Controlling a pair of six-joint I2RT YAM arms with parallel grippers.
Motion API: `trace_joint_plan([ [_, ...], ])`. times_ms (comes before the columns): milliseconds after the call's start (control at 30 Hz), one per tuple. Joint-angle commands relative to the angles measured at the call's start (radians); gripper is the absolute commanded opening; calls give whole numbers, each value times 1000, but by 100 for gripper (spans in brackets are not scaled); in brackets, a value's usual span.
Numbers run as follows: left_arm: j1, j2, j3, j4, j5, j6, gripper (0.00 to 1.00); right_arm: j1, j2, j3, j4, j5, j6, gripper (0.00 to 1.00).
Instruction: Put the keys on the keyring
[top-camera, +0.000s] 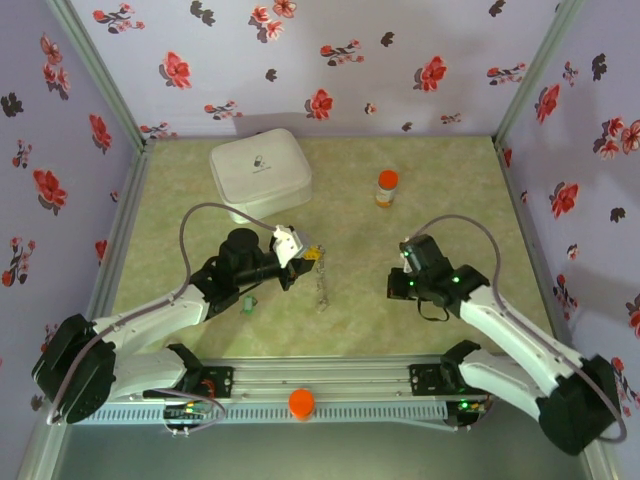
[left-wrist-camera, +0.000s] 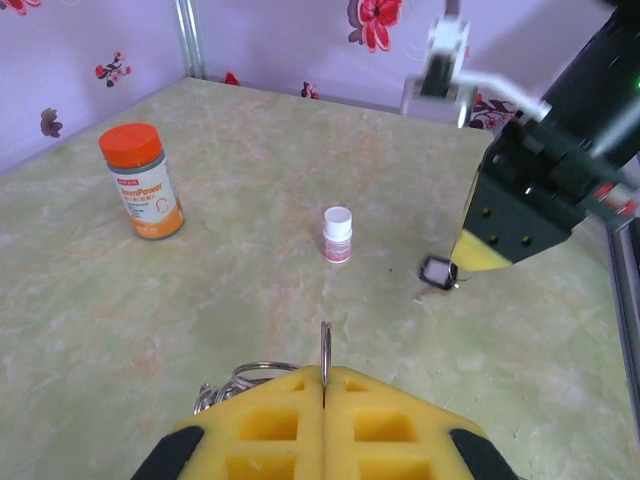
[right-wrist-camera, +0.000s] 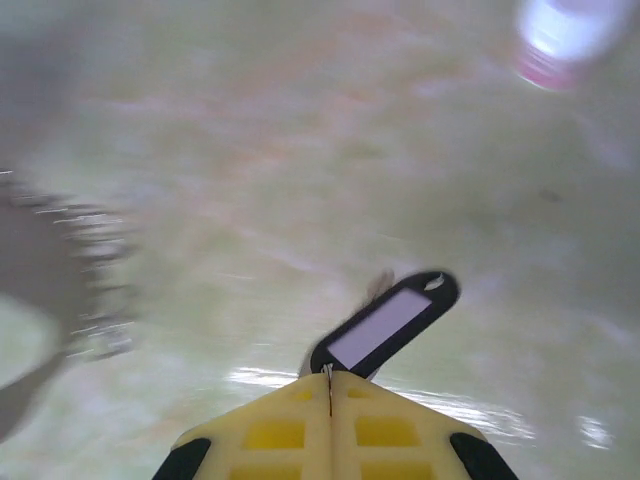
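Since your left gripper (left-wrist-camera: 323, 378) pinches the keyring (left-wrist-camera: 325, 345) edge-on and your right gripper (right-wrist-camera: 330, 380) clamps the black key (right-wrist-camera: 386, 328) by its tip, jerking could twist either loose.

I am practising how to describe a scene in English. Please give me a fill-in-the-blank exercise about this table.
The pill bottle has an ___ cap.
The left gripper is shut on the keyring; the right gripper is shut on the ___ key.
The ___ key lies on the table.
Missing: orange; black; green.
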Motion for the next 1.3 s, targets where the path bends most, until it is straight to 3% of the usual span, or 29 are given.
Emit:
trace_joint_plan([
  [0, -15, 4, 30, 30, 4, -3, 0, 9, -63, 9, 208, -266, -119, 0],
  [100, -35, 23, 34, 38, 7, -50, 0, 13, -61, 38, 296, -400, -166, 0],
  [433, -96, 57, 46, 11, -9, -73, 0, 15, 73, 77, 494, -616, -203, 0],
  [700, -100, 83, 62, 21, -13, -79, 0, 15, 112, 98, 488, -654, -233, 0],
  [933, -101, 81, 55, 45, -11, -79, 0, 15, 126, 106, 438, -530, -241, 0],
  [1267, -101, 70, 49, 56, 0, -69, 0, 15, 153, 135, 400, -500, -259, 0],
])
